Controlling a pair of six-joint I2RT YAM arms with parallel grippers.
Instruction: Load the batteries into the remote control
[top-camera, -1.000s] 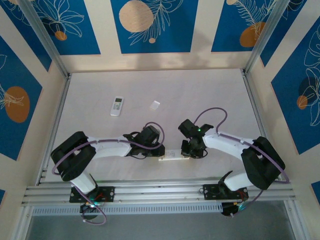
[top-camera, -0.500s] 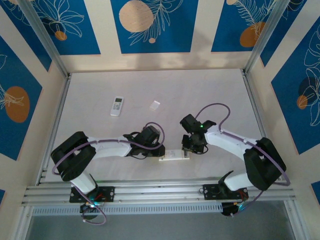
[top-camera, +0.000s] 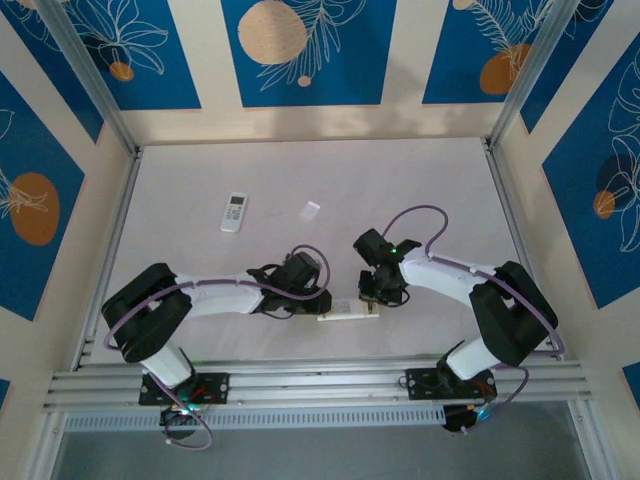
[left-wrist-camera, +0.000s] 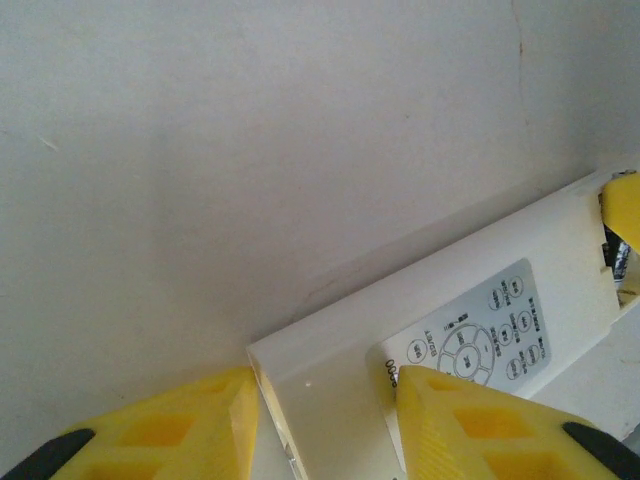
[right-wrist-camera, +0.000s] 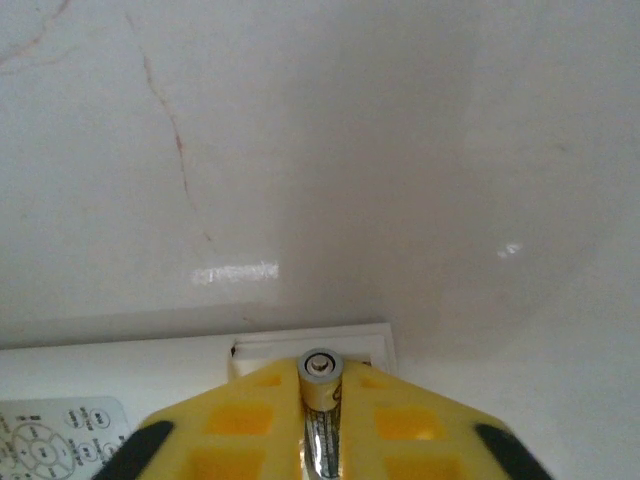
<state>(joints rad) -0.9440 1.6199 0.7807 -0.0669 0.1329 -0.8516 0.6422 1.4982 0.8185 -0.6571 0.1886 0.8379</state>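
A long white remote (top-camera: 347, 313) lies near the table's front edge, between the two arms. My left gripper (top-camera: 318, 301) is shut on its left end; in the left wrist view its yellow fingers (left-wrist-camera: 200, 425) flank the remote (left-wrist-camera: 440, 300) near the button panel. My right gripper (top-camera: 373, 296) hovers at the remote's right end, shut on one battery (right-wrist-camera: 322, 405), dark and gold with a silver tip. The battery stands over the open battery compartment (right-wrist-camera: 310, 346). The right gripper's yellow finger (left-wrist-camera: 622, 205) also appears at the remote's far end in the left wrist view. Other batteries are out of view.
A second, smaller white remote (top-camera: 234, 212) lies at the back left of the table. A small pale rectangular piece (top-camera: 310, 210) lies to its right. The aluminium rail (top-camera: 320, 385) runs along the near edge, and frame posts stand at the sides.
My right gripper has shifted slightly left and toward the remote's right end with the battery in it, and its arm has swung. The left arm and remote stayed still.
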